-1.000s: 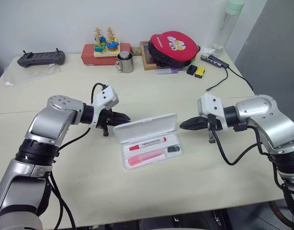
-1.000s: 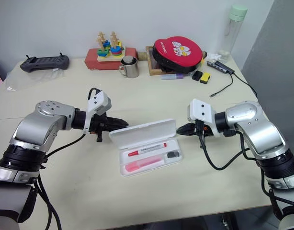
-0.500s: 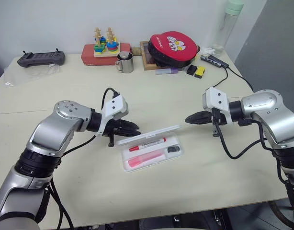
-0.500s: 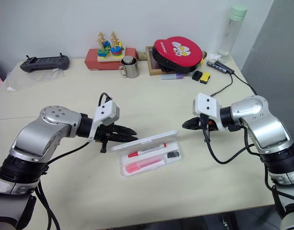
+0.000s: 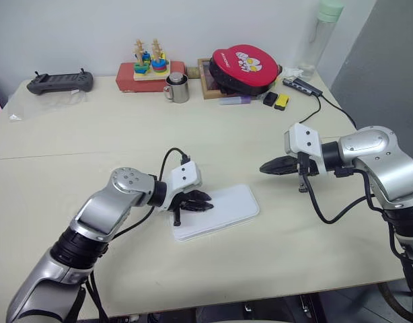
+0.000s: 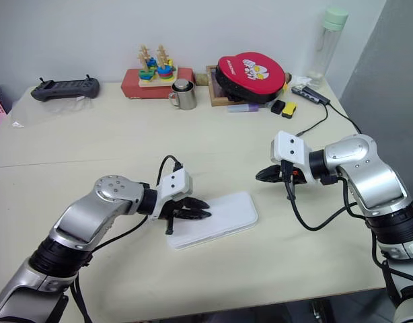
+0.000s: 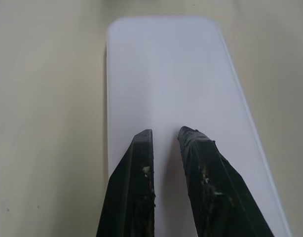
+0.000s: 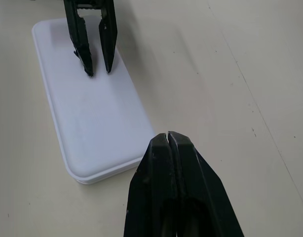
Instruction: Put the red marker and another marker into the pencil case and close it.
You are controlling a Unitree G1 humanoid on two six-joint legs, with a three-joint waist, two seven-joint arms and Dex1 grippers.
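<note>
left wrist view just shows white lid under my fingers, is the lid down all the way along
Observer: Yes, the pencil case lies flat on the table, and the lid sits on the tray along every edge I can see.
Operator: where's my right arm
Observer: The right gripper hovers above the table off the case's right end, apart from it, with its fingers shut.
Operator: where on the case is the left one
Observer: The left gripper has its tips on or just above the lid, near the case's middle.
</note>
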